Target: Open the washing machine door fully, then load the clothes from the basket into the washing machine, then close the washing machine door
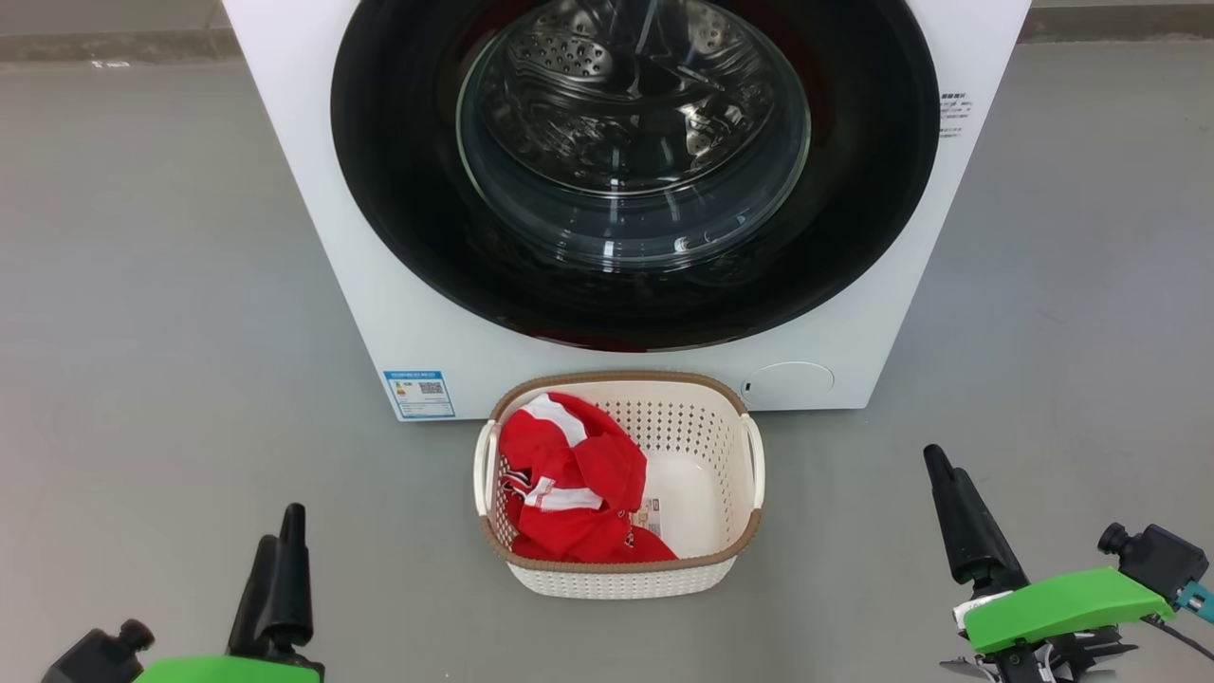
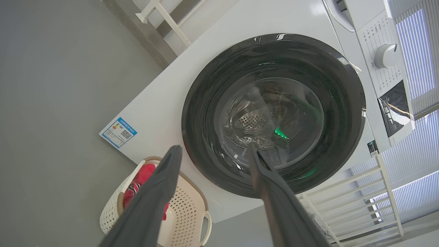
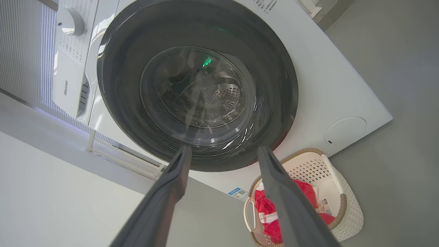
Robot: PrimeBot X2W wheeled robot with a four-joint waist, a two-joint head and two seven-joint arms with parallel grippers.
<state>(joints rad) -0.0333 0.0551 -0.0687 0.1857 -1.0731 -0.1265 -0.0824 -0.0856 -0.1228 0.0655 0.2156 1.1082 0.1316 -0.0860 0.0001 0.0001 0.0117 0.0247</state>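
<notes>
The left gripper (image 2: 215, 151) and right gripper (image 3: 223, 151) sit low at the head view's bottom corners, fingers pointing up and spread apart, empty. Between them, lower centre, the basket (image 1: 616, 378) holds the red clothes (image 1: 569, 484) in its left half. Above it, the washing machine door (image 1: 398, 190) is shut on the washing machine (image 1: 313, 237).

1. You've got the washing machine (image 1: 313, 247) at the far side: big white front-loader, blue label low on its left, round cap low on its right.
2. The washing machine door (image 1: 634, 161): round, glossy black, clear glass bowl at its centre. It's shut, and you see the steel drum through it.
3. The basket (image 1: 621, 579): cream, perforated, brown rim. It's upright on the floor just in front of the machine.
4. The clothes (image 1: 569, 484): red with white stripes, bunched in the basket's left half, with the paper label to their right.
</notes>
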